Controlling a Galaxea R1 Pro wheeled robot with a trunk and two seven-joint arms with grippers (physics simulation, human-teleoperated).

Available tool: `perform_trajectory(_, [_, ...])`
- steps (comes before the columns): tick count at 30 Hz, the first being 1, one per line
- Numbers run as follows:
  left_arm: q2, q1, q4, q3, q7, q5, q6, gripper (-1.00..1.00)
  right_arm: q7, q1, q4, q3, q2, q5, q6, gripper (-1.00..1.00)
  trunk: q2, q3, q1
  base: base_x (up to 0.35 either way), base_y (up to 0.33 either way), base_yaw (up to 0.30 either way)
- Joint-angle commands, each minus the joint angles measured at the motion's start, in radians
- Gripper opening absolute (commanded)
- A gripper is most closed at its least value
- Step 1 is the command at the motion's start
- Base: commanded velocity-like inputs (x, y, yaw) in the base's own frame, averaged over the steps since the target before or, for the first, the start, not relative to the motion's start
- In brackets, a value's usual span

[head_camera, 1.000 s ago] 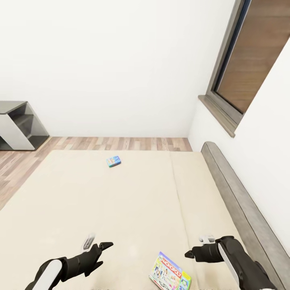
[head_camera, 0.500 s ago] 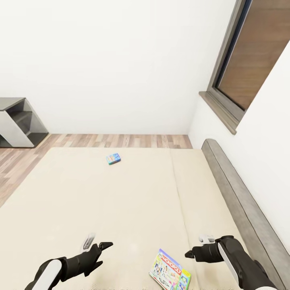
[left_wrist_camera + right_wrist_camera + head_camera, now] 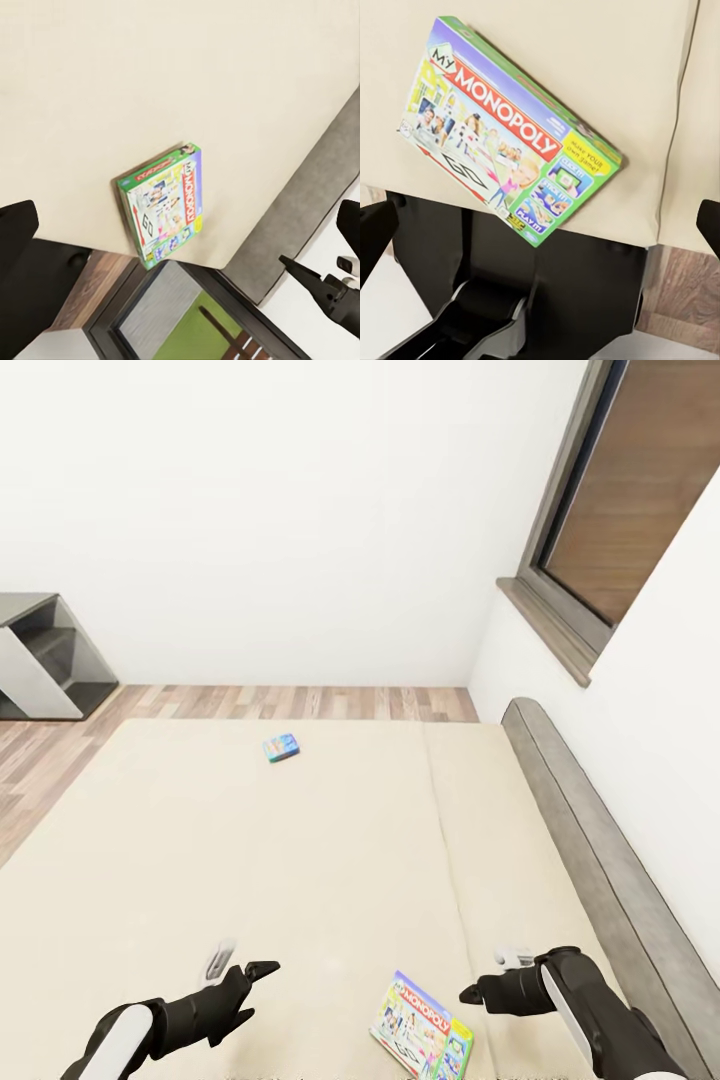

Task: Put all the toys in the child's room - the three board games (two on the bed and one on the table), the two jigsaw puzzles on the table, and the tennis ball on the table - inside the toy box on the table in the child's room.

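A colourful Monopoly board game [image 3: 422, 1027] lies flat on the beige bed [image 3: 330, 860], at its near edge. It sits between my two grippers, closer to the right one. My left gripper [image 3: 242, 964] hovers open to its left, and my right gripper [image 3: 489, 976] hovers open just to its right. Both are empty. The box [image 3: 161, 204] shows in the left wrist view and large [image 3: 510, 169] in the right wrist view, between widely spread fingers [image 3: 375, 232]. A second, small blue board game [image 3: 281, 747] lies far up the bed.
A grey padded headboard [image 3: 590, 860] runs along the bed's right side, under a dark-framed window [image 3: 620, 500]. A grey-and-white shelf unit [image 3: 45, 655] stands at the far left on the wood floor [image 3: 300, 702]. My dark base [image 3: 547, 285] is below the bed edge.
The whole picture has shifted slightly, so the camera moved: bed, games and shelf drift a little up. Both arms hold the same pose, grippers still open.
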Motion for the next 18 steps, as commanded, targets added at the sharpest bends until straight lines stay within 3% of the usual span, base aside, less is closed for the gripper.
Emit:
perform_trajectory(1, [0.0, -0.001, 0.0, 0.0, -0.005, -0.004, 0.003, 1.0, 0.003, -0.001, -0.001, 0.001, -0.001, 0.001, 0.004, 1.0, -0.002, -0.003, 0.0, 0.0, 0.0, 0.0])
perform_trajectory(18, [0.002, -0.001, 0.001, 0.025, -0.005, -0.004, 0.004, 1.0, 0.003, -0.001, 0.0, 0.001, -0.001, 0.0, 0.001, 1.0, -0.002, -0.021, 0.0, 0.0, 0.0, 0.0])
